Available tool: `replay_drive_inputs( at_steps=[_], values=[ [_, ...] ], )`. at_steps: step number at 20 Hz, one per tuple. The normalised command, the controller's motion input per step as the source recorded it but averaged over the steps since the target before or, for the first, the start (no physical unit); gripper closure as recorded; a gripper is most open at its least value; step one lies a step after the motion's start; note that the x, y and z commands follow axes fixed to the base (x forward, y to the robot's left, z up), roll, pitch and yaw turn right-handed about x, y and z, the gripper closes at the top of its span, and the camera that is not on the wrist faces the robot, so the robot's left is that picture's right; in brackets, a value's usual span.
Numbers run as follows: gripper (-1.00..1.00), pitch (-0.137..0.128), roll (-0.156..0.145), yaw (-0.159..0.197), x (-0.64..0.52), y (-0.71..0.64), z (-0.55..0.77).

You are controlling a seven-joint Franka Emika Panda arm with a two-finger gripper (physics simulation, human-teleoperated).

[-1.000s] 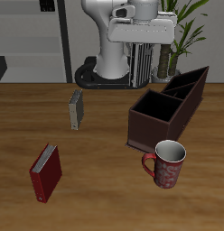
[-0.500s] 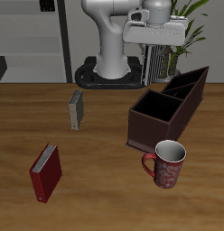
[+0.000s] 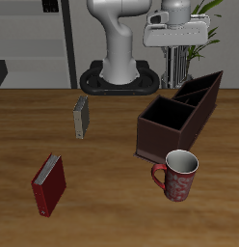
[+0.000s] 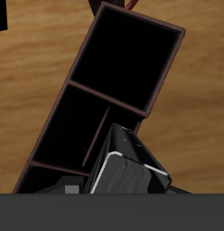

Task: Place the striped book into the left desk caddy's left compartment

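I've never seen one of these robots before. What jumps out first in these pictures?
The white robot's tool hangs high over the table's back, holding the striped book upright above the dark left desk caddy, whose compartments look black inside in the wrist view. On the wooden table, a red book lies near the front edge and a patterned mug stands just in front of the caddy.

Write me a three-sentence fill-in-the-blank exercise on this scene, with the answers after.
Only the striped book is in the hand; the other ___ books are on the table.
The mug stands nearer the table's ___ edge than the left desk caddy.
The mug's outside is mostly ___.
Missing words: two; front; red.
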Motion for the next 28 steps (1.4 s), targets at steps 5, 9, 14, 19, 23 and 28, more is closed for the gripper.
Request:
replay_drive_inputs(
  at_steps=[5,9,14,19,23,28],
  values=[
    [1.0,-0.014,0.062,-0.021,-0.22,0.38,-0.04],
    [1.0,0.013,0.016,-0.057,-0.09,0.24,-0.09],
    [1.0,-0.003,-0.008,-0.055,-0.07,0.14,-0.08],
    [1.0,0.038,-0.011,-0.098,-0.06,0.18,-0.07],
    [1.0,0.013,0.022,-0.062,-0.1,0.29,0.02],
    [1.0,0.017,0.034,-0.035,-0.1,0.37,0.0]
  ],
)
